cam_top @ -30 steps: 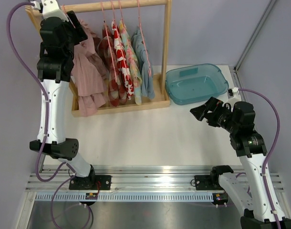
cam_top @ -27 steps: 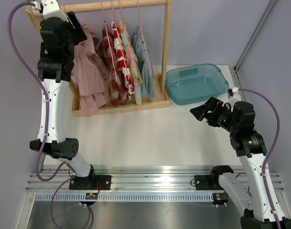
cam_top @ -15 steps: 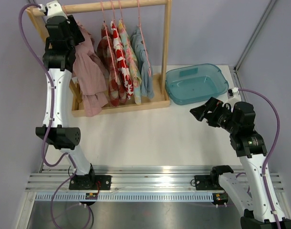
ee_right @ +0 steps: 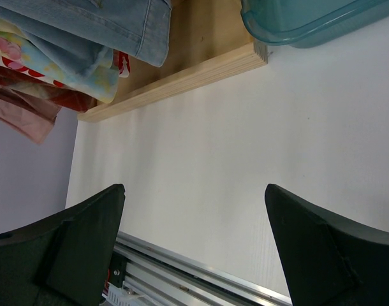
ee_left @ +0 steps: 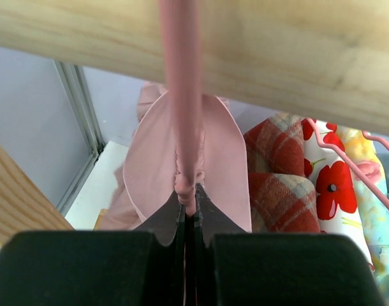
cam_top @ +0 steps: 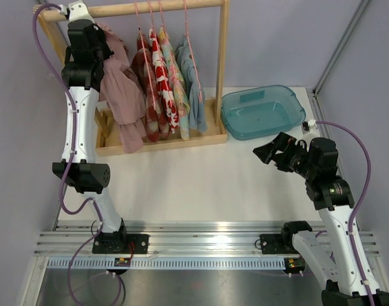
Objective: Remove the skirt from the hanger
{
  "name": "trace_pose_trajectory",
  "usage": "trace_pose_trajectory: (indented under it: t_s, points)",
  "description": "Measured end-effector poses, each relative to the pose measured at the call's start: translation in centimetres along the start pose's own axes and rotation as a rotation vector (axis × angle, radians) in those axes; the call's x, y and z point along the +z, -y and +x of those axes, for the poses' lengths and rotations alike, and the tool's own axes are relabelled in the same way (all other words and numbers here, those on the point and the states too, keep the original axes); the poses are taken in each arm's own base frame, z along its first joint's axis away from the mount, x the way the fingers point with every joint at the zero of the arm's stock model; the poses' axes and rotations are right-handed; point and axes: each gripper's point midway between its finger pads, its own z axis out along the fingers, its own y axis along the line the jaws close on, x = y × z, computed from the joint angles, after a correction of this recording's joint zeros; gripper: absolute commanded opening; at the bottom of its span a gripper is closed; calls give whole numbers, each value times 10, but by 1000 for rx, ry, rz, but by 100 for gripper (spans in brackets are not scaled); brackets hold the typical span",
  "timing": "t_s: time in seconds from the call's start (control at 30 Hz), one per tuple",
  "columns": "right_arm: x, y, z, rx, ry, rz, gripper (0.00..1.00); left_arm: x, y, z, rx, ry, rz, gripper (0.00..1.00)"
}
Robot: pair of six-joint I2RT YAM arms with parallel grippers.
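Observation:
A pink skirt (cam_top: 125, 95) hangs from a pink hanger (ee_left: 180, 95) at the left end of the wooden rail (cam_top: 157, 7). In the left wrist view the skirt's waist (ee_left: 223, 159) spreads just below the rail (ee_left: 277, 44). My left gripper (ee_left: 189, 196) is shut on the hanger's stem right above that waist. From above, the left gripper (cam_top: 97, 35) sits high beside the rail. Well above the table at the right, my right gripper (cam_top: 261, 152) stands open and empty, as the right wrist view of the right gripper (ee_right: 194, 186) confirms.
Several other garments (cam_top: 169, 76), plaid, floral and denim, hang to the right of the skirt. The rack's wooden base (cam_top: 182, 137) lies under them. A teal bin (cam_top: 263, 111) stands at the back right, its corner (ee_right: 309, 19) beyond the right fingers.
My left arm has swung right and down toward the rail, and its jaws have closed on the hanger's stem. The skirt has shifted slightly right. The right arm has barely moved.

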Motion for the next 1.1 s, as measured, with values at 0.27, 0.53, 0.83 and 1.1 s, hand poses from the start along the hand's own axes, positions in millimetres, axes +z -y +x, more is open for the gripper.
trace_pose_trajectory:
  t_s: [0.27,0.53,0.83,1.1]
  points:
    - [4,0,-1,-2,-1,-7,99,-29,20,-21,52,55,19,0]
    - [7,-18,-22,-19,3,-38,99,-113,48,-67,108,170,75,0]
    - [19,-111,-29,-176,-101,-241,97,-154,29,-31,78,139,55,0]
    - [26,-288,36,-450,-182,-444,96,-160,35,10,16,59,18,0]
